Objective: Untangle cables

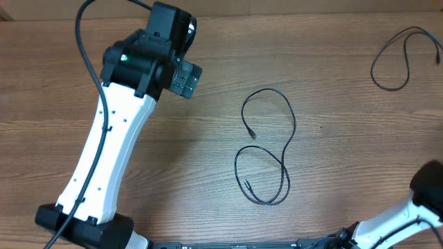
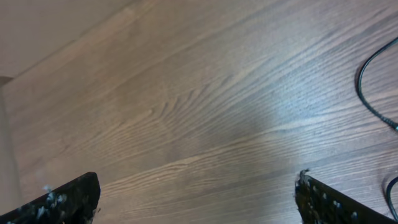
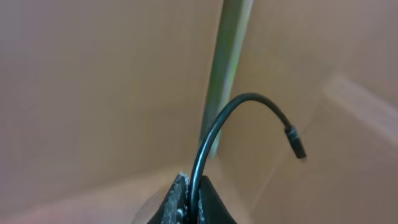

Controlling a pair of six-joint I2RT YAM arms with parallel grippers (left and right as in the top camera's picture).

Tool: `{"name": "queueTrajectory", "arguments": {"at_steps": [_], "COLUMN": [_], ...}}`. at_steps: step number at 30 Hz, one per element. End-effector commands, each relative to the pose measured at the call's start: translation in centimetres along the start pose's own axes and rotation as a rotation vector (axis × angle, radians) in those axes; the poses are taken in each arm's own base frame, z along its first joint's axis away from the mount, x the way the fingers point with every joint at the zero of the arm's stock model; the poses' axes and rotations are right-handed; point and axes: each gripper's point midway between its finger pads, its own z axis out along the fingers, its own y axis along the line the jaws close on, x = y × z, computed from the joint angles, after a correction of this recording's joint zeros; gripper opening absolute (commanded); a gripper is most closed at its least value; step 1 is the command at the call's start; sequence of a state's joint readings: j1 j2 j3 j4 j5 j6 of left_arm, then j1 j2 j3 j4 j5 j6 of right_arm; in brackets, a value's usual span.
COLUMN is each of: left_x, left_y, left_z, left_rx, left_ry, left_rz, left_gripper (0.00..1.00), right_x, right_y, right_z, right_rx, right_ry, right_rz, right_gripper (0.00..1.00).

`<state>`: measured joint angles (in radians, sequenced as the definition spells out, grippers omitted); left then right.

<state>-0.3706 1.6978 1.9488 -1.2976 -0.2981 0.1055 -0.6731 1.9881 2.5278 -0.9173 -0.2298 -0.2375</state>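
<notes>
Right wrist: right fingers (image 3: 176,202) pinched on thin arching black cable (image 3: 249,96); left fingers (image 2: 62,199) wide apart, empty.

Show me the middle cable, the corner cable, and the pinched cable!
middle cable (image 1: 295,124): overhead view, right side of its upper loop.
corner cable (image 1: 389,88): overhead view, bottom of its loop.
pinched cable (image 3: 249,96): right wrist view, top of its arch.

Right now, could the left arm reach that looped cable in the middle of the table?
Probably yes: the left gripper is open, and only bare table lies between it and the looped cable.
</notes>
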Motion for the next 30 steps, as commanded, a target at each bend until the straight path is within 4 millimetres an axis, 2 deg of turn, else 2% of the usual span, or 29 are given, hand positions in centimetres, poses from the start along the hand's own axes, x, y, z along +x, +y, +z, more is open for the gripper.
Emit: {"name": "queueTrajectory", "arguments": {"at_steps": [1,2,4,6,8,11,15,17,19,22,24,26,30], "left_x": [0.3,0.3,0.3,0.3,0.2,0.1,0.1,0.1,0.1,0.1,0.1,0.1,0.1], "left_y": [-0.3,-0.3,-0.3,-0.4,-0.4,-0.4,-0.4,-0.4,-0.4,-0.4,-0.4,-0.4,-0.4], "left_z": [1.0,1.0,1.2,1.3,1.3,1.3,1.3,1.3,1.3,1.3,1.3,1.3,1.3], "left_rx": [0.010,0.011,0.011,0.011,0.011,0.011,0.011,0.011,0.011,0.011,0.011,0.011,0.011], "left_ry": [0.031,0.033,0.035,0.035,0.031,0.028,0.029,0.028,0.028,0.029,0.029,0.029,0.029], "left_rz": [0.008,0.009,0.009,0.009,0.008,0.007,0.007,0.007,0.007,0.007,0.007,0.007,0.008], "left_gripper": [1.00,1.00,1.00,1.00,1.00,1.00,1.00,1.00,1.00,1.00,1.00,1.00,1.00], "right_x": [7.8,8.8,9.3,7.8,5.1,-0.5,-8.2,-10.7,-11.9,-11.3,-9.5,-7.1,-0.4], "right_y": [0.3,0.2,0.2,0.1,0.2,0.1,1.4,1.6,1.5,0.6,-0.2,-0.8,-2.4], "right_z": [6.5,7.4,8.1,7.7,6.7,3.7,-2.3,-4.6,-5.9,-5.8,-4.5,-3.1,0.5], "right_rx": [-0.060,-0.062,-0.062,-0.058,-0.055,-0.037,-0.072,-0.063,-0.053,-0.033,-0.015,-0.010,-0.004], "right_ry": [0.176,0.192,0.191,0.149,0.076,-0.073,-0.294,-0.372,-0.414,-0.392,-0.324,-0.241,-0.022], "right_rz": [0.046,0.054,0.057,0.050,0.040,0.047,-0.013,-0.037,-0.050,-0.042,-0.021,-0.028,-0.076], "right_gripper": [0.04,0.04,0.04,0.04,0.04,0.04,0.04,0.04,0.04,0.04,0.04,0.04,0.04]}}
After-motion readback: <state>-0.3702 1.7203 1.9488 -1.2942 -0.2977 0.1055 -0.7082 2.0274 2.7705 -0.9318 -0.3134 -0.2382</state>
